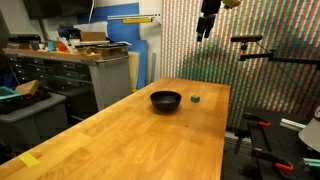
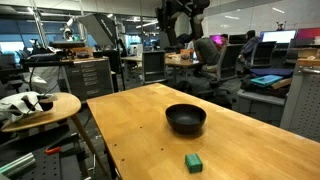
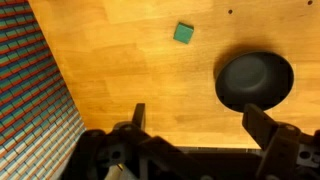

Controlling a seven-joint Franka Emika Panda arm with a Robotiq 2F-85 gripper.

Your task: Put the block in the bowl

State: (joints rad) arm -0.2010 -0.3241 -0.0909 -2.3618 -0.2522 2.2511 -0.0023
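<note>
The small dark green block [image 1: 195, 99] lies on the wooden table [image 1: 120, 135], a short way from the round black bowl [image 1: 166, 100]. Both show in both exterior views, block [image 2: 193, 161] and bowl [image 2: 185, 119], and in the wrist view, block [image 3: 183, 33] and bowl [image 3: 255, 80]. My gripper [image 1: 206, 25] hangs high above the far end of the table, also seen in an exterior view [image 2: 180, 25]. In the wrist view its two fingers [image 3: 198, 118] stand wide apart with nothing between them.
A patterned screen [image 1: 190, 40] stands behind the table. A cabinet with clutter [image 1: 80, 65] stands beside it. A round side table with white objects [image 2: 35, 105] and office desks and chairs [image 2: 225, 60] are nearby. A yellow tape mark [image 1: 30, 160] is on the table's near corner.
</note>
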